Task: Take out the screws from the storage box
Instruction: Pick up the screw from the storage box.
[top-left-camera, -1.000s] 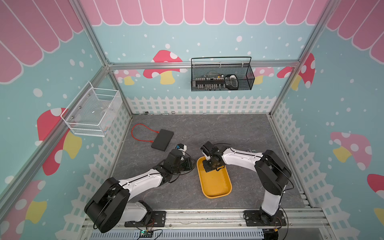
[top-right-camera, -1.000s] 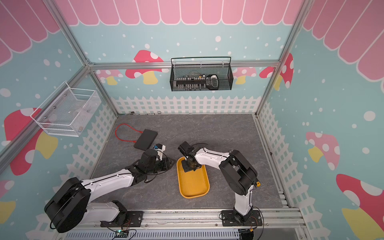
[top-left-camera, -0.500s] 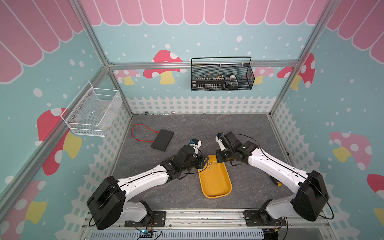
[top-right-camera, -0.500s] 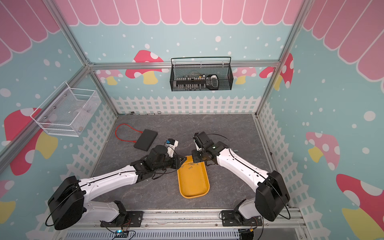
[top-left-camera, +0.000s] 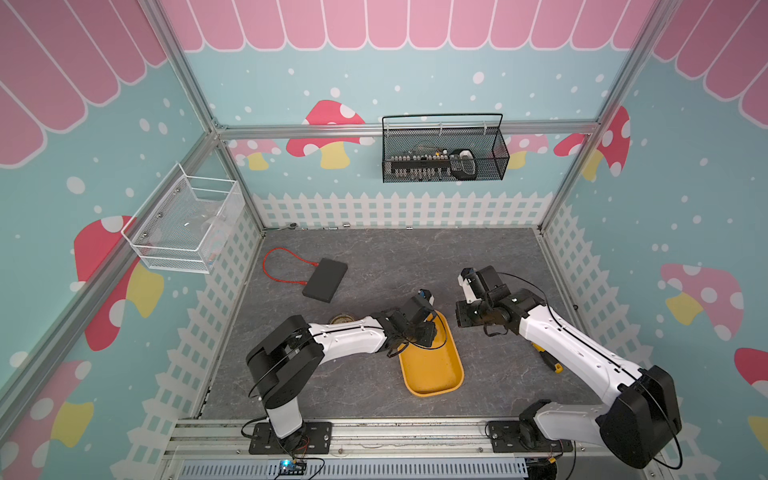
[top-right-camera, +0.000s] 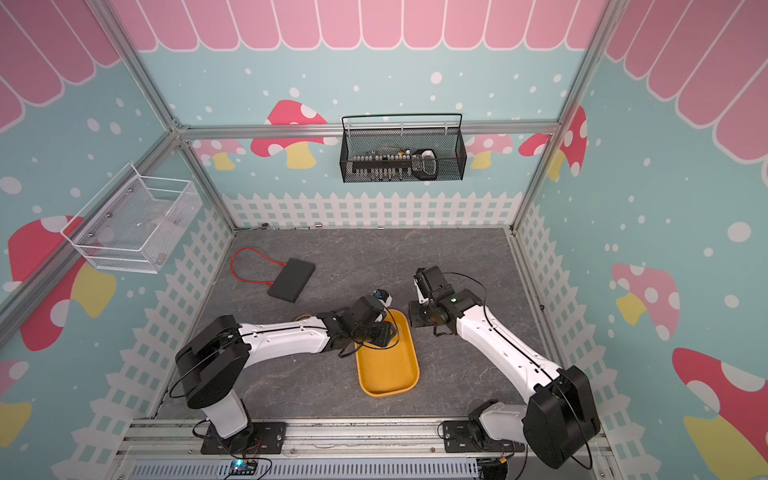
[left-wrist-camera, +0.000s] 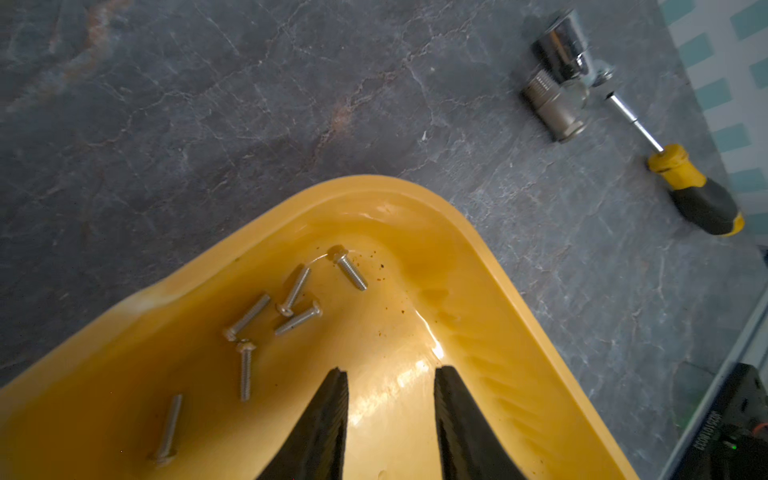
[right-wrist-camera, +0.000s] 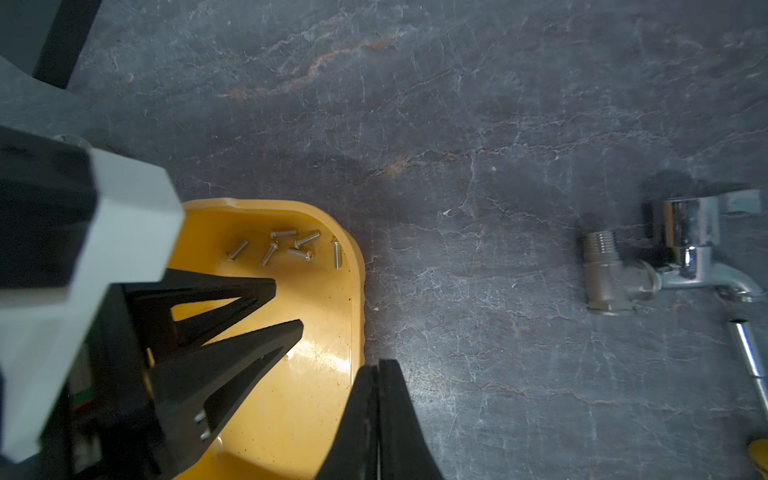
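Storage box: shallow yellow-orange plastic storage box (top-left-camera: 436, 374) with rounded corners and low walls. It lies flat on the grey stone-patterned table (top-left-camera: 395, 257), between the two arms.
Screws: six small silver metal screws (left-wrist-camera: 298, 320) lie loose on the floor of the storage box (left-wrist-camera: 415, 195), bunched near one rounded end. One sits against the corner wall. All are inside; they are too small to make out in the top views.
Left gripper: the left gripper (left-wrist-camera: 390, 372) hangs over the far end of the box. Its black fingers stand apart with only bare box floor between them. The tips are just beside the screws and touch none.
Right gripper: the right gripper (right-wrist-camera: 378, 365) has its fingers nearly together with a small gap. Whether a screw is pinched, cannot tell. In its wrist view the tips line up with the outer rim of the box (right-wrist-camera: 316, 374).
Table, right side: a chrome and brass tap fitting (right-wrist-camera: 623, 270) and a yellow-and-black-handled screwdriver (left-wrist-camera: 698, 195) lie well apart from the box.
Table, back left: a flat black case (top-left-camera: 325, 279) trailing a red cable.
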